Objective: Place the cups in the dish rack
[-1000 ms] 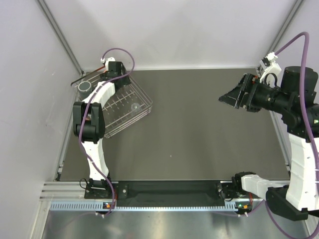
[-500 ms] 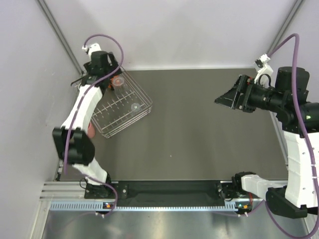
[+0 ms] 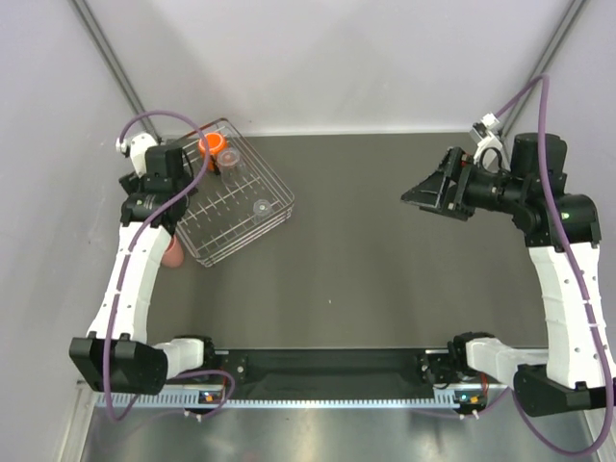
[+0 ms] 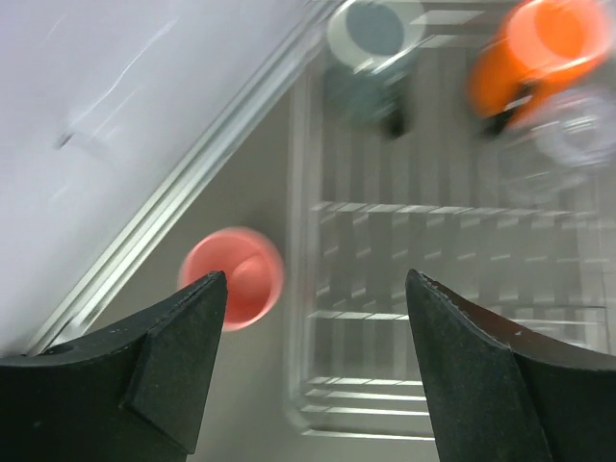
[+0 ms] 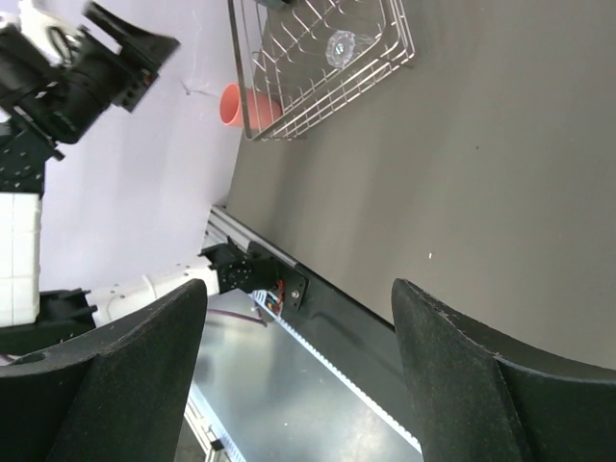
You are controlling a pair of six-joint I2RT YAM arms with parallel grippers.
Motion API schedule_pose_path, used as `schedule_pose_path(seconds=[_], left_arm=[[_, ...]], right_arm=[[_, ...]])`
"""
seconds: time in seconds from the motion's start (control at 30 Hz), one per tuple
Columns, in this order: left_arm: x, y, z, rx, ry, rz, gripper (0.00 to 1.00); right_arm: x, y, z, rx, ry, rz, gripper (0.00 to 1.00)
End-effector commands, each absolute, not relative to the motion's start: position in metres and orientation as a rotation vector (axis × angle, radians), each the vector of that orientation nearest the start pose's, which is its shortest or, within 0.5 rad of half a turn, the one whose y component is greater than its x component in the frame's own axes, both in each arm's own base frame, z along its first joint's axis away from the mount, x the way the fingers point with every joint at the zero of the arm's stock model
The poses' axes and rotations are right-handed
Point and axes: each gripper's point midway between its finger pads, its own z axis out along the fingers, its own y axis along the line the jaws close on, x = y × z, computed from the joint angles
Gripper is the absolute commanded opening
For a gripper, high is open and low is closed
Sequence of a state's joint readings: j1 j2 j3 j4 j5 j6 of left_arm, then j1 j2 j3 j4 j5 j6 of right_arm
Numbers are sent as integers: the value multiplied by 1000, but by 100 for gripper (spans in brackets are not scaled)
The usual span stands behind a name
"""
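Dish rack point(image 3: 231, 231) at the far-left corner of the table point(image 3: 385, 250). Inside, along 1 wall: corner cup point(image 4: 371, 38), then the mug with a handle point(image 3: 211, 146), with 1 tumbler point(image 3: 229, 159) just beside the mug. The 2nd tumbler point(image 3: 261, 206) sits toward the rack's right side. 1 loose cup point(image 3: 173, 252) stands on the table just outside the rack's left wall. Left gripper point(image 4: 316, 279) hangs above that wall; right gripper point(image 5: 298, 287) well apart, over the table's right side.

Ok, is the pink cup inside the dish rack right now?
No, the pink cup sits outside the dish rack, beside its wire side wall.
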State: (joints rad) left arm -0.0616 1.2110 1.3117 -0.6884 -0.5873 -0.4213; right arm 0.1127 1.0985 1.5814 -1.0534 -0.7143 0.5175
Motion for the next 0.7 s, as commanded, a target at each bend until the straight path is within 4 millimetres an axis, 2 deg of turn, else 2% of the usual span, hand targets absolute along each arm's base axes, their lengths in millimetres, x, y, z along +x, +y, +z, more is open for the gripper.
schedule_pose_path(seconds=[0.0, 0.1, 0.3, 0.37, 0.4, 0.43, 0.57, 0.67], left_arm=[[302, 92, 265, -831, 1993, 540, 79], [290, 106, 255, -969, 1996, 554, 74], [280, 114, 234, -1163, 1990, 493, 72], [274, 120, 223, -1210, 2006, 515, 72], [268, 121, 216, -1239, 2020, 532, 66], [265, 122, 213, -1250, 2022, 548, 64], [243, 132, 195, -1331, 2018, 663, 61], [232, 130, 173, -1368, 2074, 682, 61]], right_arm=[[215, 158, 399, -36, 2100, 1153, 77], [215, 159, 400, -40, 2102, 1161, 77], [218, 165, 402, -78, 2113, 1174, 77], [220, 168, 399, -85, 2127, 1177, 77], [221, 170, 398, -90, 2130, 1180, 77], [222, 172, 399, -94, 2131, 1186, 77], [224, 177, 401, -108, 2135, 1208, 77], [221, 185, 402, -151, 2144, 1224, 77]])
